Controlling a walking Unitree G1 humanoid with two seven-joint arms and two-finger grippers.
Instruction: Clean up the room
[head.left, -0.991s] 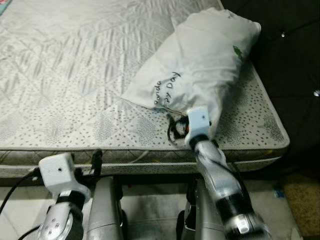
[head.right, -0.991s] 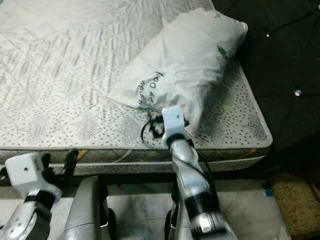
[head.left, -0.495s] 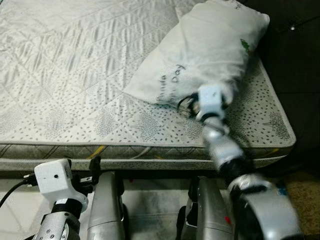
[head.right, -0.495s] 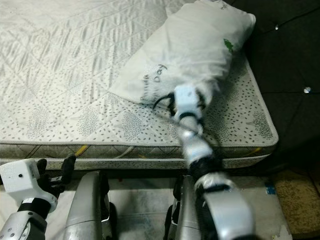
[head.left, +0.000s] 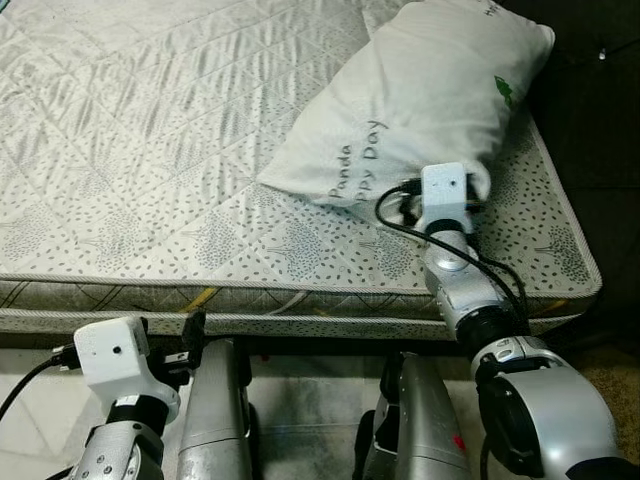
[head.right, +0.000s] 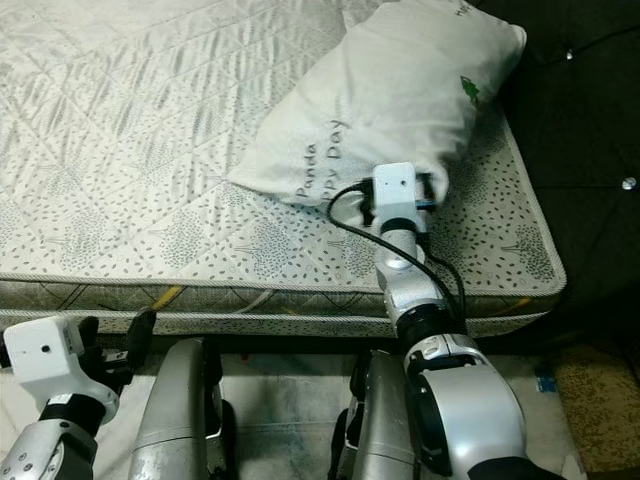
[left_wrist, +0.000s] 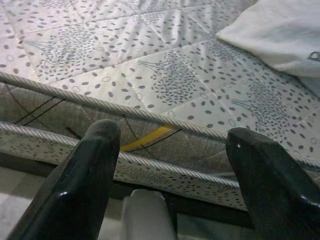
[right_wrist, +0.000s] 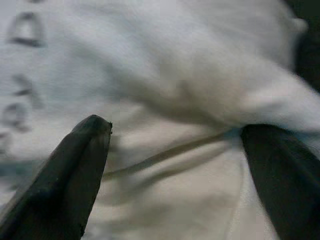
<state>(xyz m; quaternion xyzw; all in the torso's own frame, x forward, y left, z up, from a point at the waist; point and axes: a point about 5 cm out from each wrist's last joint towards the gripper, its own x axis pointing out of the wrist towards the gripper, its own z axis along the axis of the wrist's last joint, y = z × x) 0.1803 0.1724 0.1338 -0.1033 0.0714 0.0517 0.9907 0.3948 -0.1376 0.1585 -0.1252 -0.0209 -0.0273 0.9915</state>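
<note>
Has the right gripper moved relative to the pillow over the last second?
Cannot tell for certain: the camera shifted, but the right gripper sits against the pillow's near edge throughout.

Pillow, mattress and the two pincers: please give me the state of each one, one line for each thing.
Pillow: white, lying slanted on the mattress near its right edge, not lifted.
Mattress: bare, no sheet on it, quilted top uncovered.
Right pincer: open, fingers spread, pressed close against the near end of the pillow.
Left pincer: open, holding nothing, low in front of the mattress side.
</note>
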